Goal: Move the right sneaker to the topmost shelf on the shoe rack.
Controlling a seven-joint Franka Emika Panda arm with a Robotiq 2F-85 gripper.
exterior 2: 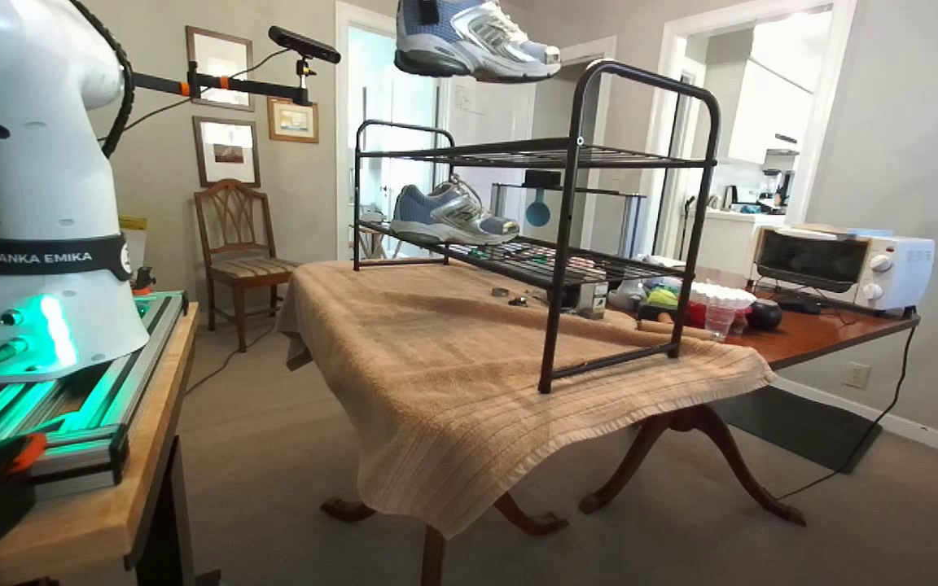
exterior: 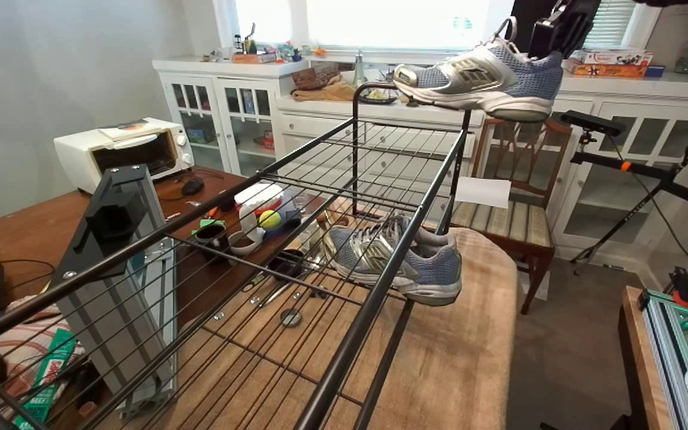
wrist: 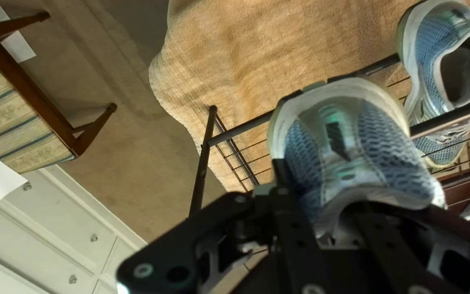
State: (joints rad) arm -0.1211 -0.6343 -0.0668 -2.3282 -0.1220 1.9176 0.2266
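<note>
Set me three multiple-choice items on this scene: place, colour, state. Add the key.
1. The mate of the right sneaker is on the:
A) chair
B) lower tier
C) floor

2. The toaster oven casing is:
A) red
B) green
C) white

3. The right sneaker is:
A) held up by the gripper
B) on the towel
C) on the floor

1 B: its sole rests on that tier in an exterior view.
2 C: white in both exterior views.
3 A: gripped near the heel in the wrist view, its sole clear of the topmost shelf in an exterior view.
</note>
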